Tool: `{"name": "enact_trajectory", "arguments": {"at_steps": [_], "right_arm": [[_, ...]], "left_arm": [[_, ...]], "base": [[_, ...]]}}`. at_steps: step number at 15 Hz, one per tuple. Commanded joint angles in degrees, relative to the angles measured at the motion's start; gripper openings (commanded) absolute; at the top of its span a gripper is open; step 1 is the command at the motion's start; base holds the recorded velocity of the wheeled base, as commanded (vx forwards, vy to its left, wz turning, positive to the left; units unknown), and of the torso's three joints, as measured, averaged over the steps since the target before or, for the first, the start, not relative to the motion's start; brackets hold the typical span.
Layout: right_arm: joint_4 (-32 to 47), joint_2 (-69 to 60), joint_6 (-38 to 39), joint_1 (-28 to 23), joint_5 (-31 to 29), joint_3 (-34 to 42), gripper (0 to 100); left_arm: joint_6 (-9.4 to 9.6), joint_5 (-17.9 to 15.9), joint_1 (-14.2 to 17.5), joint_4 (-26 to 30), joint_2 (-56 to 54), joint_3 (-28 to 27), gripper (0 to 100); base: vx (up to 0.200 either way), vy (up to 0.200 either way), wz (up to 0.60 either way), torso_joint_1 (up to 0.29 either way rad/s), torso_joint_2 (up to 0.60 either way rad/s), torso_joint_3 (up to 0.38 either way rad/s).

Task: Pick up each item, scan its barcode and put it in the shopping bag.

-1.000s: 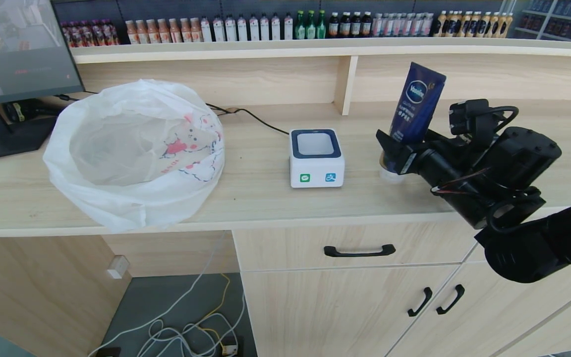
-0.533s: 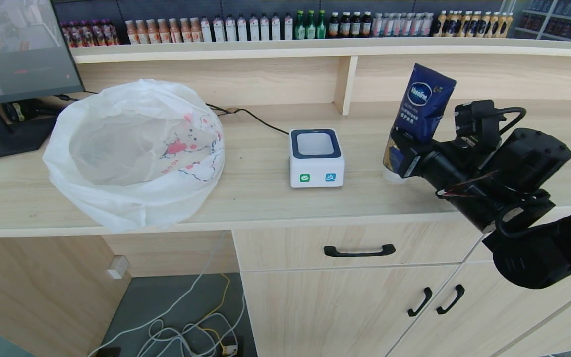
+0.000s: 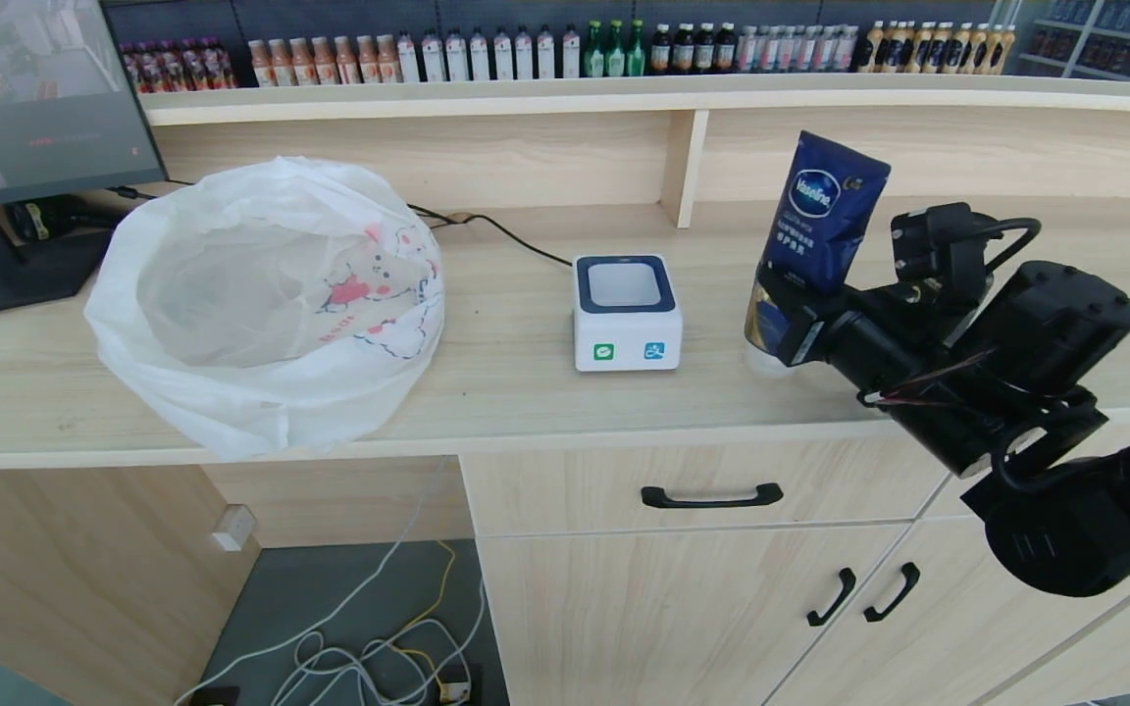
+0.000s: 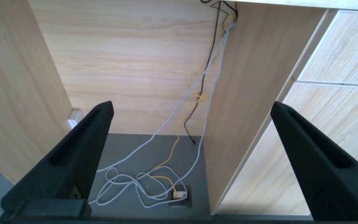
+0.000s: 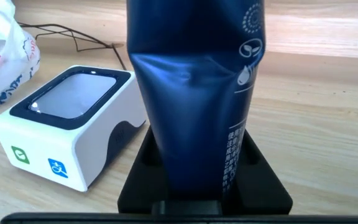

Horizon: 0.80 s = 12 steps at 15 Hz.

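Okay, my right gripper (image 3: 789, 328) was clamped on the blue tube (image 3: 820, 230) low down near its cap. The tube stood upright, cap end down, leaning a bit, over the counter (image 3: 526, 392) just right of the scanner (image 3: 626, 312). I couldn't tell if the cap touched the counter. The scanner window faced up, with a cord running back behind it. The white bag (image 3: 266, 294) sat open at the counter's left, well apart from the tube. My left gripper (image 4: 191, 109) hung below the counter, fingers wide apart, holding nothing, facing the open recess and the cables (image 4: 148, 180) on the floor.
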Motion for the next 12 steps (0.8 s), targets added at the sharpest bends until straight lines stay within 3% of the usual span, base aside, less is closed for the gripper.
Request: {"name": "enact_trajectory", "arguments": {"at_steps": [1,6,9,12], "right_arm": [[0.0,-3.1,0.0,0.2,0.1,2.7,0],[1.8,-14.8,-1.0,3.6,0.0,10.4,0],[5.1,-22.0,-2.4,10.4,-0.5,14.4,0],[5.0,-24.6,-7.8,12.9,-1.5,15.2,0]], "left_arm": [[-0.01,0.0,0.0,0.0,0.0,0.0,100],[-0.01,0.0,0.0,0.0,0.0,0.0,100],[-0.01,0.0,0.1,0.0,0.0,0.0,100],[-0.01,0.0,0.0,0.0,0.0,0.0,100]], "base": [[0.000,0.000,0.00,0.000,0.00,0.000],[0.000,0.000,0.00,0.000,0.00,0.000],[0.000,0.000,0.00,0.000,0.00,0.000],[0.000,0.000,0.00,0.000,0.00,0.000]]}}
